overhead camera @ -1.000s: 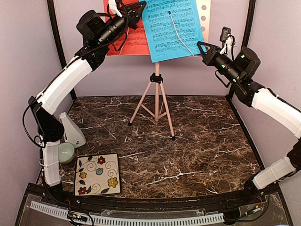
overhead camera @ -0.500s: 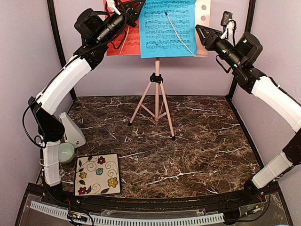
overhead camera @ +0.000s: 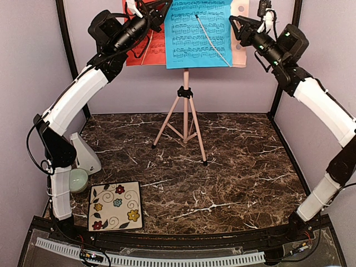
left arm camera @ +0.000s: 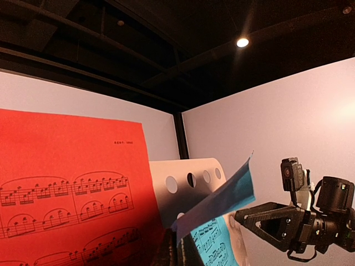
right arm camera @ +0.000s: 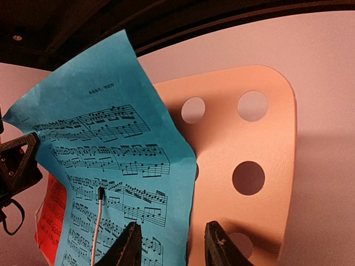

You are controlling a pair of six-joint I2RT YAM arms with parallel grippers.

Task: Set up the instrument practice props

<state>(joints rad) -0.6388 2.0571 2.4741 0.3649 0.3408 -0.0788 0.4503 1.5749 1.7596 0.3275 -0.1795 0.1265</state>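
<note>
The pale pink music stand stands at the back of the marble tabletop, with the blue sheet on its desk just beside the red sheet. The right tool is partly open around the blue sheet's right edge. The left tool sits at the sheets' top; I cannot tell its grip. The white metronome stands far left, apparently touching the green bowl.

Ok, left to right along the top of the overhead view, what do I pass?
First the red sheet → blue sheet → bare right strip of the pink stand desk. The left gripper and right gripper overlap these, so omitted.
</note>
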